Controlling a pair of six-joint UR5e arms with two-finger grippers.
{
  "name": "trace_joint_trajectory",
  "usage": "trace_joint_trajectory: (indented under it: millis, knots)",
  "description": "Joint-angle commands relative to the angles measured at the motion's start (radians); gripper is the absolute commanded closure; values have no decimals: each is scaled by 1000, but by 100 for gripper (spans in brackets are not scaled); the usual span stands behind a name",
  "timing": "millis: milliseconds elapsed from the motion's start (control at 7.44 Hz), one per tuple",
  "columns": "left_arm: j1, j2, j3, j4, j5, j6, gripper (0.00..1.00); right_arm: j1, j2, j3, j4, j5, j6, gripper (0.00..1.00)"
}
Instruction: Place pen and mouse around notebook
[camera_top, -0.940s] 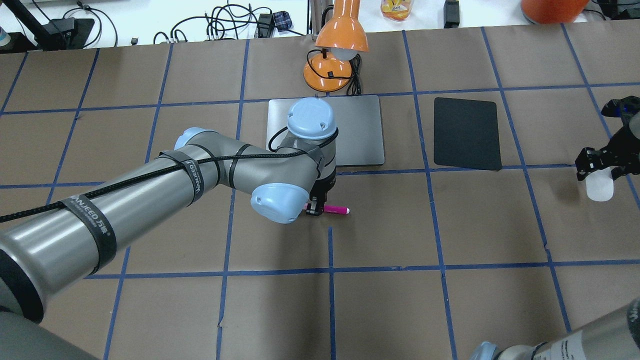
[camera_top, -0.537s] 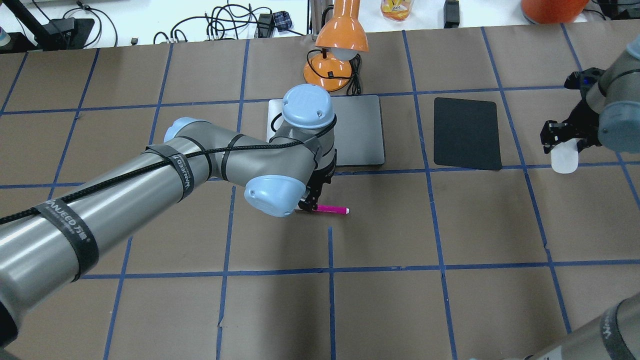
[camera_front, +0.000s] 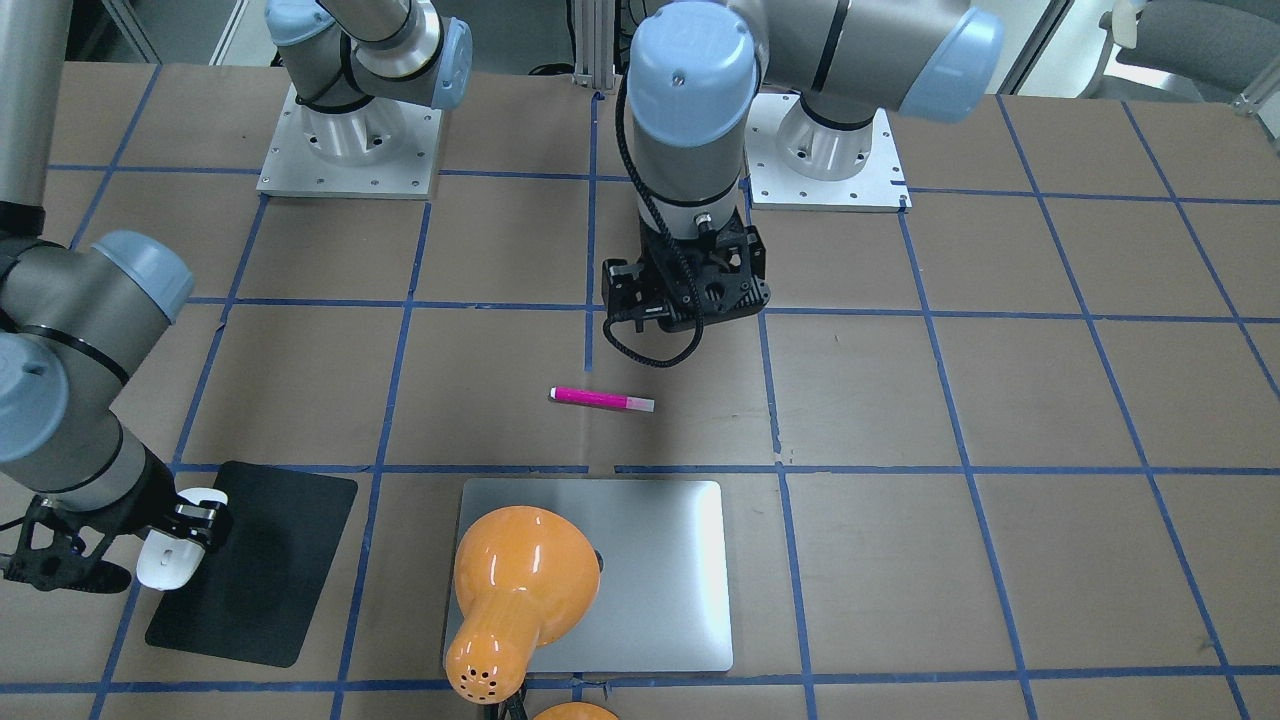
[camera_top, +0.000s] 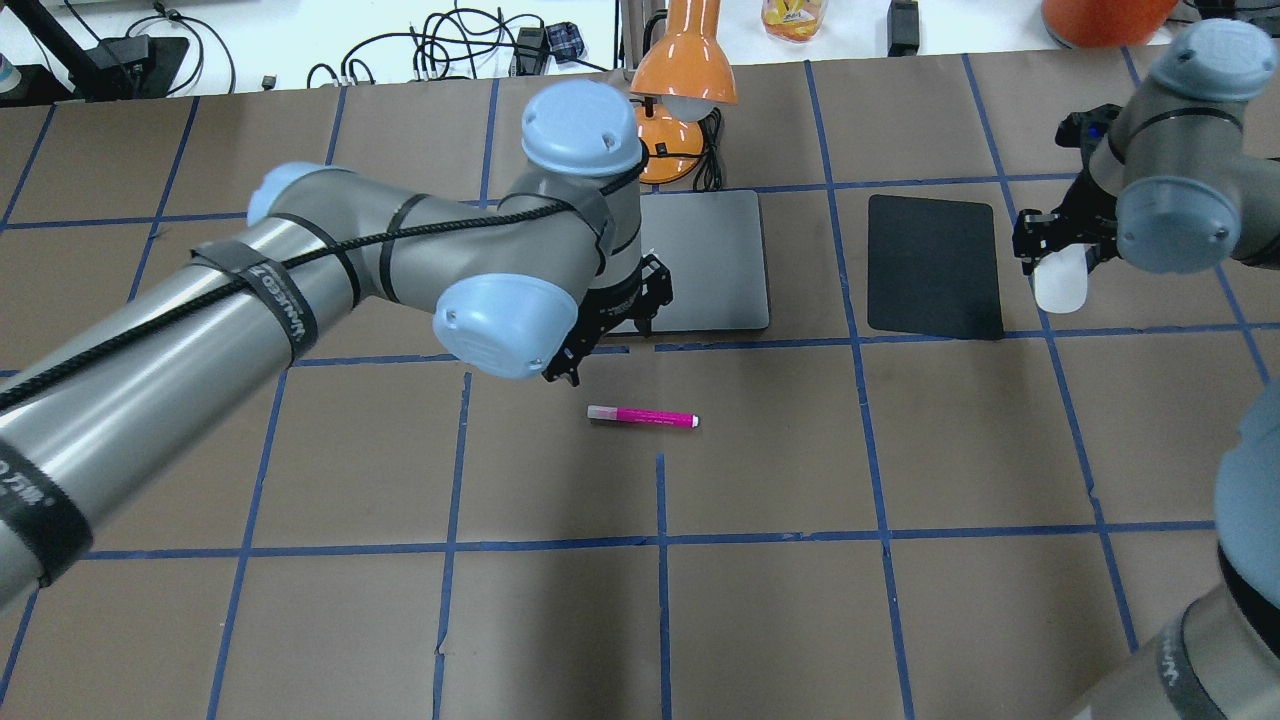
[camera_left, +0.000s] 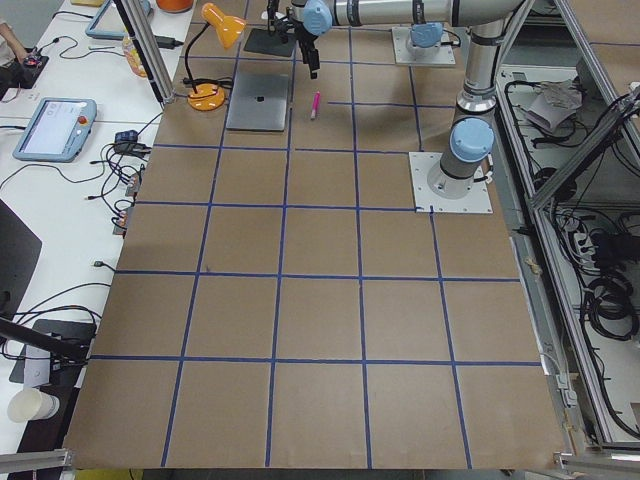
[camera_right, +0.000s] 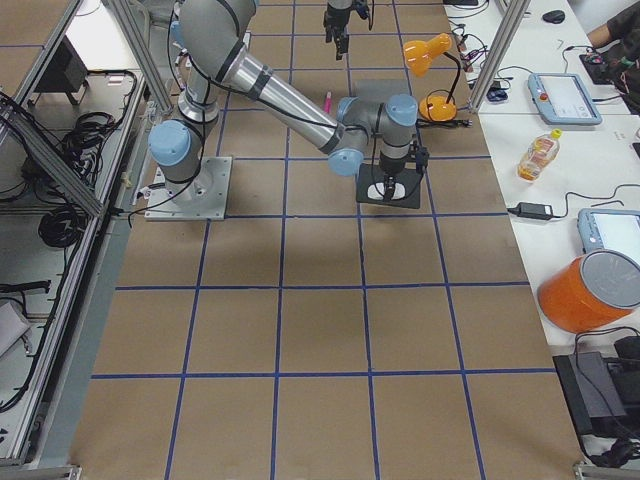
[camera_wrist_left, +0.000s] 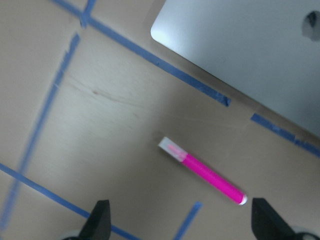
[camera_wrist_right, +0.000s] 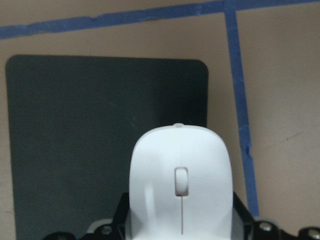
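Observation:
The magenta pen (camera_top: 642, 416) lies flat on the brown table, just in front of the silver notebook (camera_top: 712, 262). In the left wrist view the pen (camera_wrist_left: 202, 171) sits between and ahead of the fingertips, with the notebook (camera_wrist_left: 250, 45) beyond it. My left gripper (camera_top: 610, 352) hangs open and empty above the table, apart from the pen (camera_front: 602, 399). My right gripper (camera_top: 1060, 255) is shut on the white mouse (camera_top: 1060, 282), held over the right edge of the black mat (camera_top: 935, 265). The right wrist view shows the mouse (camera_wrist_right: 180, 185) above the mat (camera_wrist_right: 100, 135).
An orange desk lamp (camera_top: 685, 70) stands behind the notebook, its shade (camera_front: 520, 580) overhanging the notebook's (camera_front: 660, 570) far part. Blue tape lines grid the table. Cables and a bottle lie beyond the far edge.
My left gripper has lifted off the pen's pale end and drawn back toward the notebook; the pen stays put. The right gripper carried the mouse farther and leftward to the black mat's edge.

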Motion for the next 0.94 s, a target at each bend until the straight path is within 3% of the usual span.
trace_joint_trajectory:
  millis: [0, 537, 672, 806]
  knots:
    - [89, 120, 9, -21, 2, 280, 0, 38, 73, -61, 1, 12, 47, 40]
    - [224, 178, 1, -20, -24, 378, 0, 42, 94, -55, 3, 35, 44, 37]
    - [229, 177, 1, -20, -83, 378, 0, 42, 93, -55, 3, 35, 44, 34]
    - [230, 177, 1, -23, -105, 378, 0, 45, 95, -55, 3, 35, 43, 12]
